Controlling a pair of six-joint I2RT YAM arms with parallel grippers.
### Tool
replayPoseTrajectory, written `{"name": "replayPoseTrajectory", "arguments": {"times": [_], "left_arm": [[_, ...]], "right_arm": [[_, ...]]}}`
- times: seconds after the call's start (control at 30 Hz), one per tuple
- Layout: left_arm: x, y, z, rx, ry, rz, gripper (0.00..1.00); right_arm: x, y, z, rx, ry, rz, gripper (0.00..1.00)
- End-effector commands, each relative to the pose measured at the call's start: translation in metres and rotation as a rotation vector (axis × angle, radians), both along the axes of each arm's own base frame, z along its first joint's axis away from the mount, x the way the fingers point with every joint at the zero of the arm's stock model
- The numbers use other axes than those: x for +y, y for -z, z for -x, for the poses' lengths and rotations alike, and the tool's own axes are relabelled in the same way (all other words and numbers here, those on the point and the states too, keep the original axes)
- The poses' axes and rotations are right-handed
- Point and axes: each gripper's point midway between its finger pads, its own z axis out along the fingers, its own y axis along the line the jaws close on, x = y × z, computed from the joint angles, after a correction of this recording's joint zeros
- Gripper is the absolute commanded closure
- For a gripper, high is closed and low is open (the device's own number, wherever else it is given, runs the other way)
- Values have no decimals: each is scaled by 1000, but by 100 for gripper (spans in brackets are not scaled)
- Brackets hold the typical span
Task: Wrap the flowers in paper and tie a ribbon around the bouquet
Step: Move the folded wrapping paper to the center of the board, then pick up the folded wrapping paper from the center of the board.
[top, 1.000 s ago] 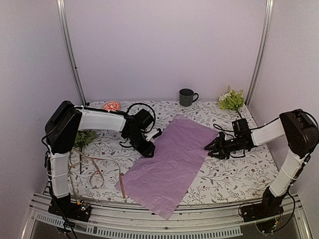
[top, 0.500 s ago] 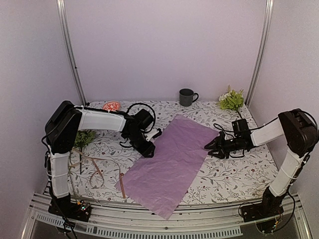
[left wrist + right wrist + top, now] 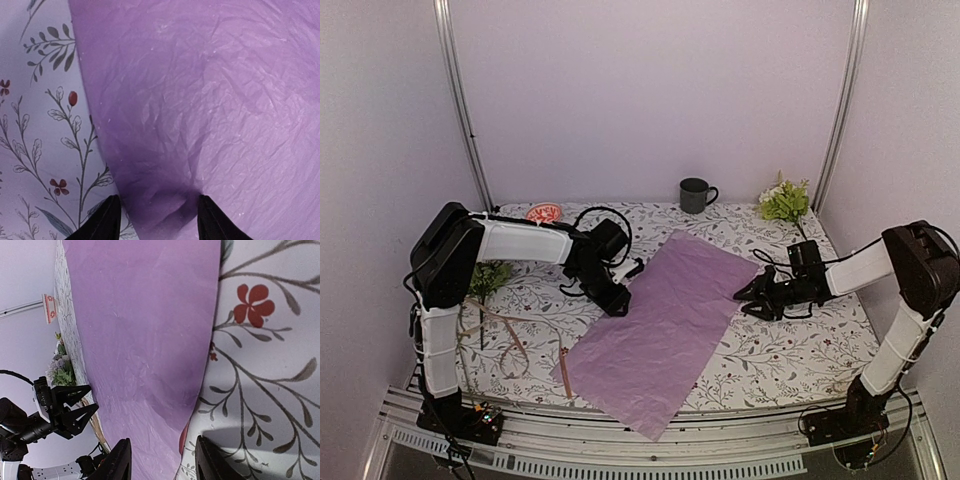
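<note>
Paper (image 3: pixel 660 330) flat, diagonal, mid table (image 3: pixel 790 350). L gripper (image 3: pixel 618 300) jaws apart astride its left edge; R gripper (image 3: pixel 745 295) jaws apart at right edge, holding nothing. Flowers (image 3: pixel 783 200) far-right corner, ribbon (image 3: pixel 505 340) near-left corner, loose. Wrap + tie not begun

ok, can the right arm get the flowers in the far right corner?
Probably yes: the right gripper is open and empty at the paper's edge, and nothing stands between it and the flowers.
</note>
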Motion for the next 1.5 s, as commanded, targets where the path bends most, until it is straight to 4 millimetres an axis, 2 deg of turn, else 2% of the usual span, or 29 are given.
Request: {"name": "replayPoseTrajectory", "arguments": {"times": [0.0, 0.17, 0.47, 0.73, 0.93, 1.0, 1.07, 1.13, 1.2, 1.27, 1.4, 1.47], "left_arm": [[4, 6, 11, 33, 12, -37, 47], [4, 6, 11, 34, 13, -35, 47], [3, 7, 12, 40, 16, -35, 47], [3, 9, 13, 45, 16, -35, 47], [3, 10, 13, 49, 18, -35, 47], [2, 9, 14, 53, 20, -28, 47], [-1, 7, 16, 61, 24, -13, 48], [-5, 3, 16, 58, 32, 6, 50], [-12, -8, 16, 30, 53, 43, 51], [-23, -31, 11, -41, 77, 118, 51], [-34, -111, 1, -322, 125, 271, 49], [-37, -151, 8, -474, 174, 349, 46]], "right_arm": [[3, 2, -7, -1, -10, -18, 56], [10, -10, -12, -37, -38, -62, 58], [21, -13, -12, -52, -80, -104, 62], [32, -19, -15, -85, -110, -132, 60], [46, -29, -25, -129, -142, -143, 60], [52, -33, -29, -144, -156, -147, 66], [58, -36, -31, -152, -168, -152, 78], [62, -37, -33, -152, -172, -154, 96], [62, -40, -35, -157, -158, -151, 100], [60, -52, -38, -188, -139, -149, 100], [59, -92, -44, -259, -76, -165, 100], [59, -117, -48, -311, -32, -169, 100]]}}
